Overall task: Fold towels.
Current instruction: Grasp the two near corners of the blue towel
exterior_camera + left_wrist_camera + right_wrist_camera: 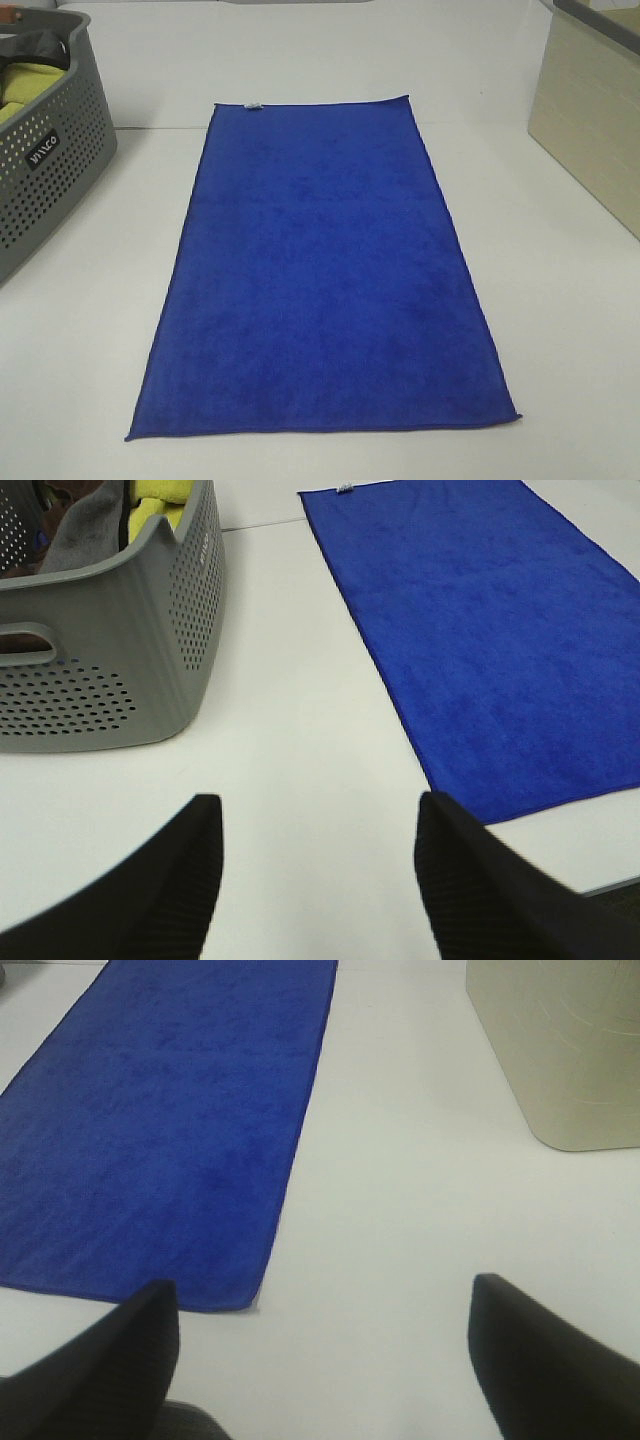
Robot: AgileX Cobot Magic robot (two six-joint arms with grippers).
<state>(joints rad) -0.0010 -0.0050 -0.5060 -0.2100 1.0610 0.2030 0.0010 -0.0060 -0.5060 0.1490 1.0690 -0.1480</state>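
A royal-blue towel [325,270] lies spread flat and unfolded on the white table, long side running away from me, with a small white tag [254,107] at its far short edge. It also shows in the left wrist view [490,640] and in the right wrist view [160,1120]. Neither gripper shows in the high view. My left gripper [318,880] is open and empty over bare table, beside the towel's near left corner. My right gripper [325,1350] is open and empty, beside the near right corner.
A grey perforated basket [45,170] stands at the left and holds yellow-green and dark cloths; it also shows in the left wrist view [110,670]. A beige bin [590,120] stands at the right, also in the right wrist view [560,1050].
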